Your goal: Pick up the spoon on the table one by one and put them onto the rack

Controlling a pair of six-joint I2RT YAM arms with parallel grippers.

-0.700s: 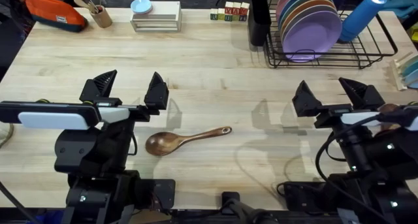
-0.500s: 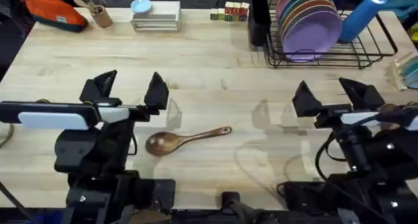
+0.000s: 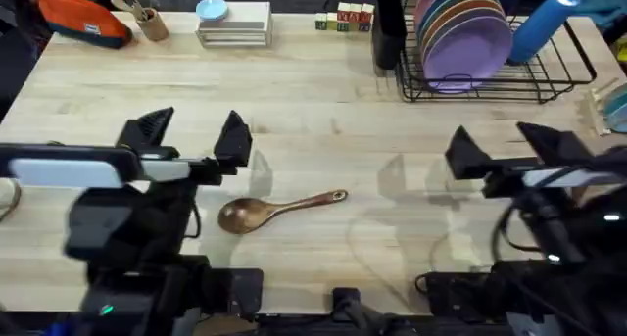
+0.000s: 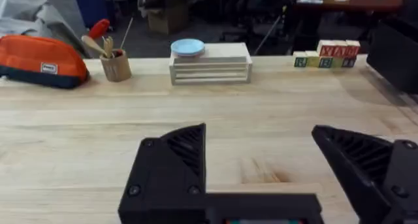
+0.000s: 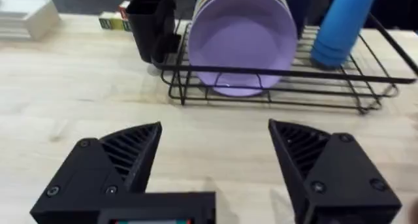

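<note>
A brown wooden spoon (image 3: 274,210) lies on the table (image 3: 323,101) near the front middle, bowl to the left, handle pointing right. My left gripper (image 3: 193,130) hovers open just behind and left of the spoon's bowl, holding nothing; its fingers (image 4: 173,165) frame bare tabletop in the left wrist view. My right gripper (image 3: 507,148) is open over the right side of the table, in front of the rack (image 3: 500,76). The right wrist view faces the rack (image 5: 274,87), its purple plate (image 5: 243,38) and the black utensil cup (image 5: 151,25).
Along the far edge stand an orange pouch (image 3: 83,21), a small tan cup with pale utensils (image 3: 149,21), a white stacked stand with a blue dish (image 3: 233,23) and letter blocks (image 3: 343,19). A blue cup (image 3: 544,23) rests in the rack.
Both arms have shifted slightly; the right gripper has moved a little right and the left arm's body leftward. The spoon has not moved.
</note>
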